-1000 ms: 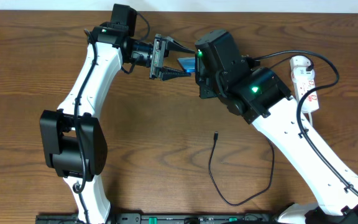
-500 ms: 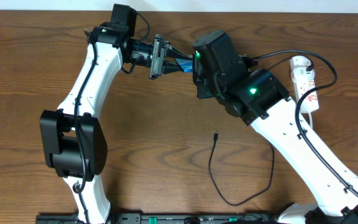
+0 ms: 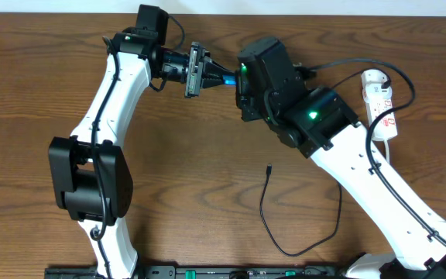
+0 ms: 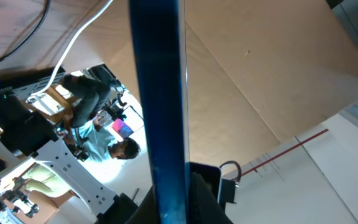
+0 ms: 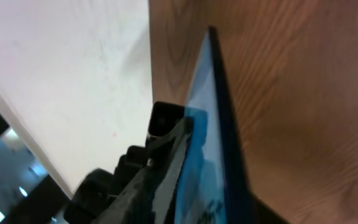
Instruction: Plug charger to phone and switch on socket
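The phone is held on edge above the table's far middle, between both arms. My left gripper is shut on it; in the left wrist view the phone is a blue slab rising from between the jaws of that left gripper. My right gripper still has the phone between its fingers, and I cannot make out a gap or a grip. The charger lies loose on the table, its plug tip pointing away from me. The socket lies at the far right.
A black cable arcs from the right arm's wrist towards the socket. A white cord runs from the socket alongside the right arm. The table's far edge is just behind both grippers.
My left gripper has closed onto the phone, which the right gripper was holding out to it. The right wrist has shifted slightly left. The charger has not moved.
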Robot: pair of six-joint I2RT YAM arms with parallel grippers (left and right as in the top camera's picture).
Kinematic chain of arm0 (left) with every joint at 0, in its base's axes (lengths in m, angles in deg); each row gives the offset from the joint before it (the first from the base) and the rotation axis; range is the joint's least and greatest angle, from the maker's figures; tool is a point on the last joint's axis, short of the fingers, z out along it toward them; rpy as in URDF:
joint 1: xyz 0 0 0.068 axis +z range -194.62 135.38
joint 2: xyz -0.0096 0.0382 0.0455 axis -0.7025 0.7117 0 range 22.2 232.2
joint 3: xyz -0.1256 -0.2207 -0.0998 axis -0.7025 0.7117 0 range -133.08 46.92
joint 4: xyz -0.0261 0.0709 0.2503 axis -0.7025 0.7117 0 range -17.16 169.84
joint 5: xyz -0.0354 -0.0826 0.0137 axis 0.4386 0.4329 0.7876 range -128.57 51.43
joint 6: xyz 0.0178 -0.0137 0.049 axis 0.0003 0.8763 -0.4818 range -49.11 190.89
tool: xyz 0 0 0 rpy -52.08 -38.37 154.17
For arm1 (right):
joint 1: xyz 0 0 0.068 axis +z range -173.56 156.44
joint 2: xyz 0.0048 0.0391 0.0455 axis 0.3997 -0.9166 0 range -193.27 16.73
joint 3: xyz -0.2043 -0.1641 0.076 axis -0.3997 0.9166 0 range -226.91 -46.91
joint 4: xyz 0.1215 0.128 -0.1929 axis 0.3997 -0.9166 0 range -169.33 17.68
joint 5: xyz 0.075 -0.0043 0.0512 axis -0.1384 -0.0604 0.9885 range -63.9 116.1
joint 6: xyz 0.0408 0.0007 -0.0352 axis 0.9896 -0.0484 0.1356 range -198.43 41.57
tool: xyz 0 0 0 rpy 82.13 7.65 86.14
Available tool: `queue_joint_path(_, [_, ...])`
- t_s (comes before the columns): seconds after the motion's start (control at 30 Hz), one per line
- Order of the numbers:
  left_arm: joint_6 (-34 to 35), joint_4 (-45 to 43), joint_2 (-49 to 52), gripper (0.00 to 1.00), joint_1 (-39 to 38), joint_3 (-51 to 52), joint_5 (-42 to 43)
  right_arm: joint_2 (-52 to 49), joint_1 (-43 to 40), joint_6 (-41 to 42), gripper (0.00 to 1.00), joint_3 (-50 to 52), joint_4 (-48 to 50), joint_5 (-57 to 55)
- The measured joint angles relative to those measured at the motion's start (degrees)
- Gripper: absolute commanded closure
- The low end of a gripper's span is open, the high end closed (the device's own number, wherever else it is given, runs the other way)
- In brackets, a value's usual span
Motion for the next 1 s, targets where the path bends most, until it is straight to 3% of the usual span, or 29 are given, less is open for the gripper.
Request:
queue_joint_path(0.17, [-0.09, -0.04, 0.00, 0.93, -0.09, 0.00, -0.85, 0.00, -0.26, -5.44, 0.36, -0.02, 1.31, -0.28])
queue_joint_path(0.33, [-1.07, -3.21, 0.00, 0.93, -0.33, 0.00, -2.40, 0.63, -3.45, -14.10, 0.03, 0.00, 1.22, 1.70])
queue_joint_path(0.57, [-7.72, -6.62, 0.00, 0.93, -0.33, 0.00, -4.57, 7.17, -15.45, -39.32, 0.01, -0.02, 0.90, 6.49])
queue_joint_path(0.77, [-18.47, -6.56, 0.00, 0.93, -0.33, 0.00, -7.56, 10.14, -25.62, -61.96, 0.01, -0.81, -8.24, 11.30])
queue_joint_path(1.0, [-28.48, -2.36, 0.00, 0.93, -0.61, 0.00, -13.14, 6.58, -34.58, -73.70, 0.01, -0.76, -19.96, 6.16])
